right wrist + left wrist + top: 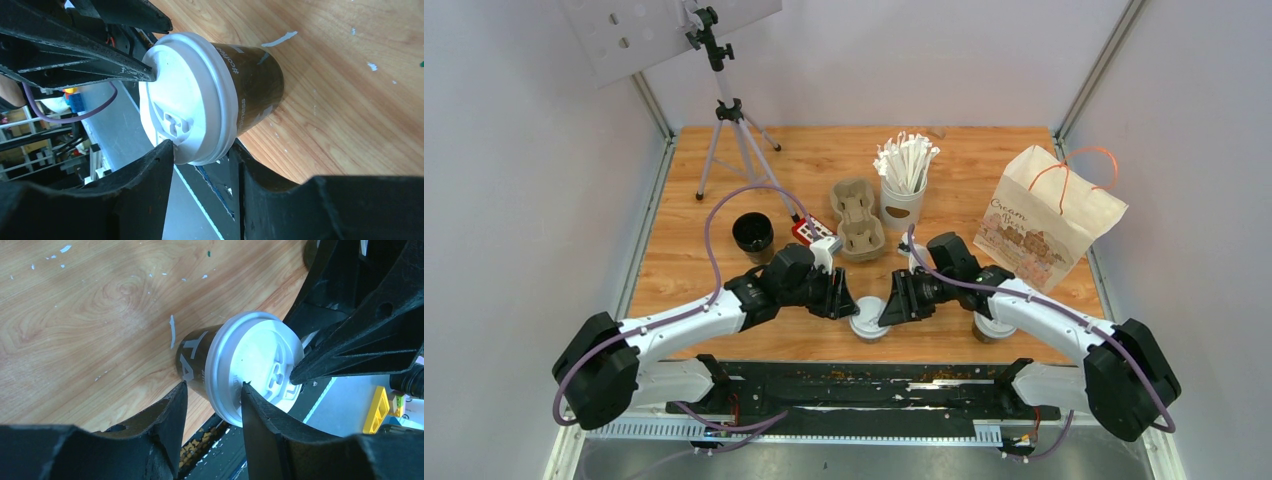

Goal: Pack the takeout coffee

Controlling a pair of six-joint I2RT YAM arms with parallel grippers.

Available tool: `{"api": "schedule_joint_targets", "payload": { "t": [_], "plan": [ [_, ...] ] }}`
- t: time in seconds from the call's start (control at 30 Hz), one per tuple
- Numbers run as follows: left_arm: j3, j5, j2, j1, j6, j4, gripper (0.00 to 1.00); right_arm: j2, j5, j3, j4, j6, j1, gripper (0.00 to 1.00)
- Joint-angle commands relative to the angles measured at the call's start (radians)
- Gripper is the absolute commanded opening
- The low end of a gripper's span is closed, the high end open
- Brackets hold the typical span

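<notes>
A lidded cup [869, 322] stands mid-way along the table's [984, 160] near edge, a second cup [992, 328] to its right. Behind, left to right: open cup [752, 233], tray [857, 218], cup of sticks [903, 200], bag [1049, 215].

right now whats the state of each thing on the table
front cup: lid on, upright
left hand: part open at front cup
right hand: part open at front cup
second cup: lidded, partly hidden
black cup: open, no lid
pulp tray: empty
stick cup: upright, full of sticks
</notes>
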State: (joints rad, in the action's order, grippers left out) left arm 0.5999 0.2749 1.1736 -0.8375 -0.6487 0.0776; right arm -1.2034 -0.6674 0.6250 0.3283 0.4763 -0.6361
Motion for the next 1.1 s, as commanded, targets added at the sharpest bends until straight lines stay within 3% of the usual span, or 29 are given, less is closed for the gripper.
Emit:
{"api": "schedule_joint_targets", "payload": {
  "t": [0.0, 0.23, 0.47, 0.63, 0.8, 1.07],
  "plan": [
    [0.012, -0.027, -0.008, -0.003, 0.009, 0.097, 0.50, 0.008, 0.128, 0.049, 0.085, -0.082, 0.005, 0.46],
    [0.009, -0.009, -0.089, -0.003, -0.079, 0.110, 0.50, -0.037, 0.168, 0.147, 0.152, -0.156, 0.011, 0.55],
    [-0.006, 0.012, -0.159, -0.003, -0.153, 0.071, 0.57, -0.029, 0.192, 0.229, 0.205, -0.162, 0.012, 0.61],
    [0.040, -0.054, -0.171, -0.003, -0.116, 0.150, 0.61, -0.007, 0.174, 0.242, 0.210, -0.100, 0.009, 0.63],
    [0.103, -0.110, -0.124, 0.008, -0.043, 0.227, 0.59, 0.006, 0.171, 0.207, 0.175, -0.015, -0.006, 0.62],
    [0.093, -0.044, -0.070, 0.017, -0.032, 0.142, 0.52, -0.021, 0.172, 0.193, 0.147, 0.019, -0.035, 0.51]
  ]
}}
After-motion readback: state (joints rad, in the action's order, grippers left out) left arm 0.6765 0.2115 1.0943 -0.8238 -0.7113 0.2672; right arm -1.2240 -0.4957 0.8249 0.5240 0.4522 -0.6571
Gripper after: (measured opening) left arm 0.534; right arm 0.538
